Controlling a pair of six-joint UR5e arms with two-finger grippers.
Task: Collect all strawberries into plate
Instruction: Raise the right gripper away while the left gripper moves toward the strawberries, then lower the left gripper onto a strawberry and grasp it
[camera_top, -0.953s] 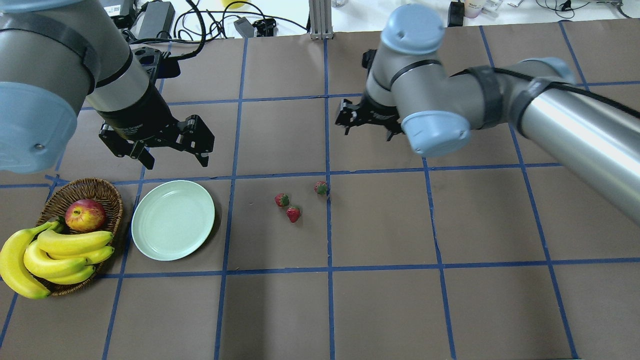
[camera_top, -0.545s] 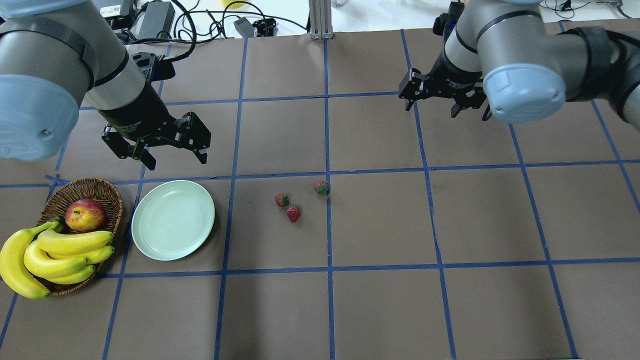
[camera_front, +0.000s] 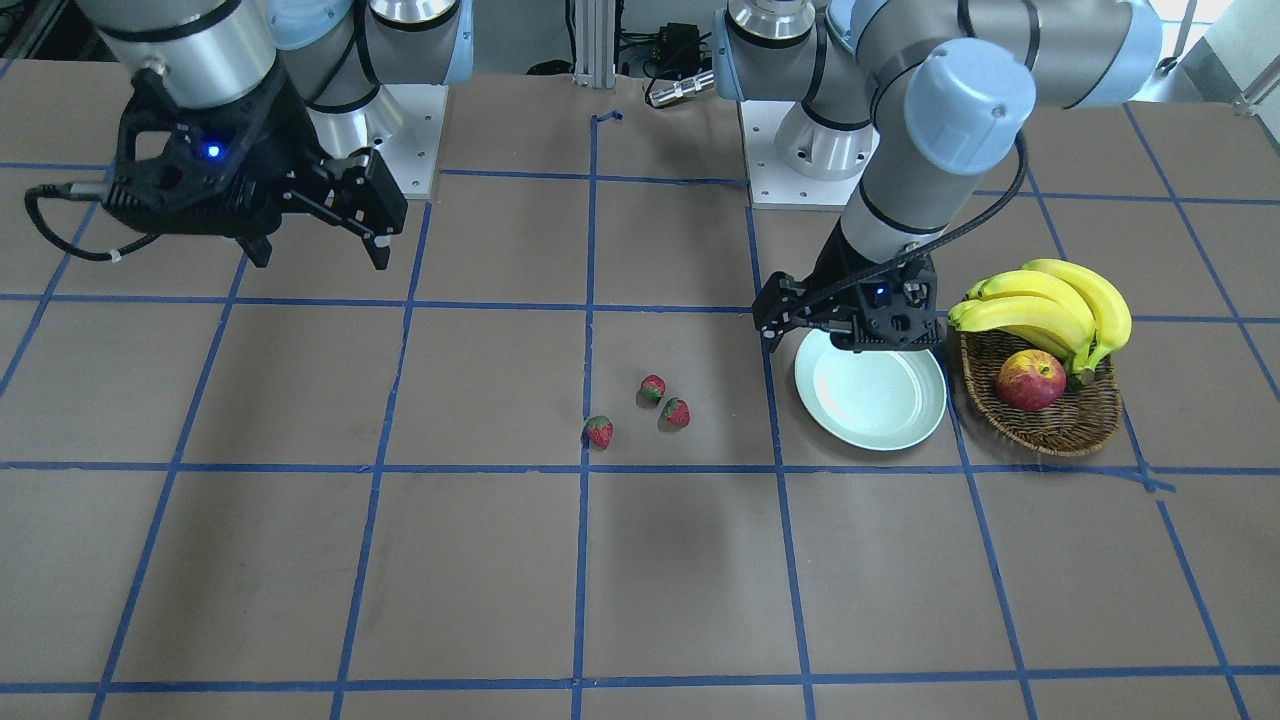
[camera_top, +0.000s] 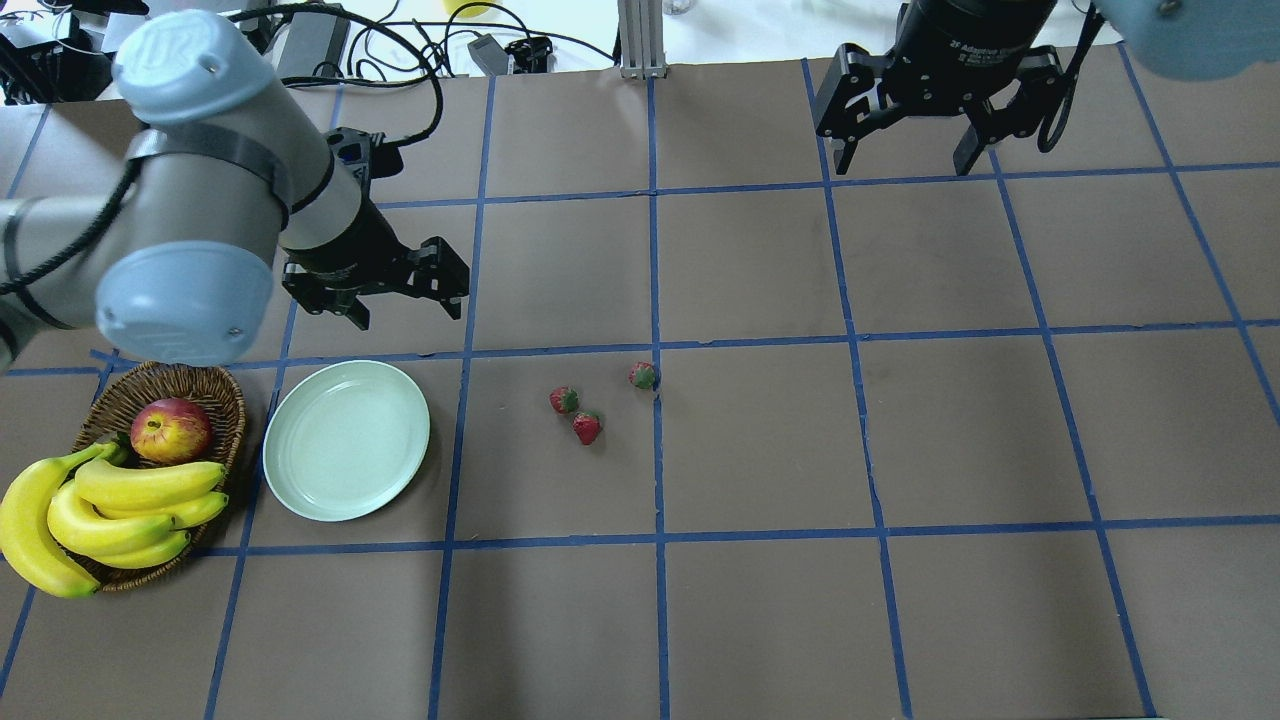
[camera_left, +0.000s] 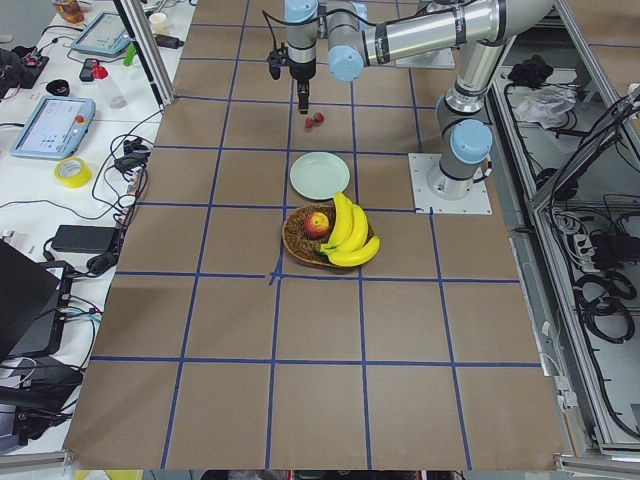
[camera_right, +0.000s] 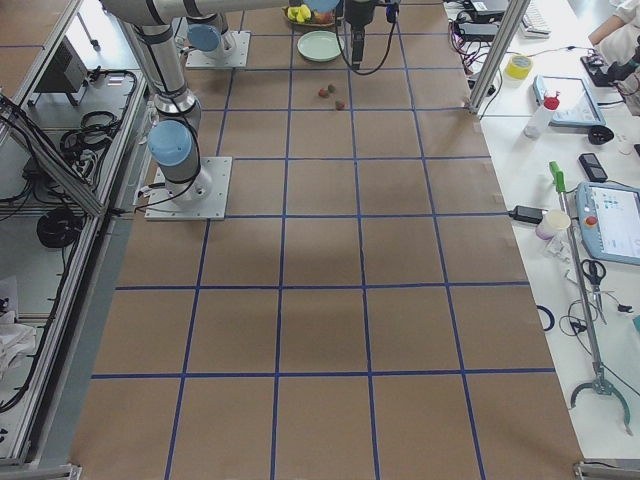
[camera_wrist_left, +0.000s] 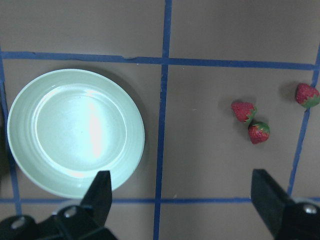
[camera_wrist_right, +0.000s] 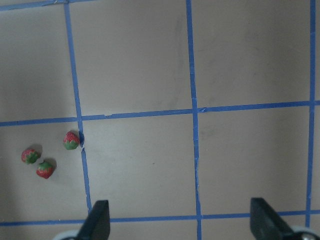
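Observation:
Three small red strawberries (camera_top: 564, 400) (camera_top: 587, 428) (camera_top: 642, 376) lie close together on the brown table near its middle. They also show in the front view (camera_front: 652, 388) and in both wrist views (camera_wrist_left: 259, 132) (camera_wrist_right: 71, 140). The pale mint-green plate (camera_top: 346, 440) sits empty to their left. My left gripper (camera_top: 408, 312) is open and empty, hovering just behind the plate's far edge. My right gripper (camera_top: 902, 160) is open and empty, high over the far right of the table, well away from the berries.
A brown wicker basket (camera_top: 205, 378) left of the plate holds a red-yellow apple (camera_top: 170, 430) and a bunch of bananas (camera_top: 110, 510). Cables and power adapters (camera_top: 310, 40) lie beyond the table's far edge. Blue tape lines grid the table.
My right arm has swung away from the table's middle to the far right. My left gripper has shifted right, toward the plate's far edge. Strawberries and plate have not moved.

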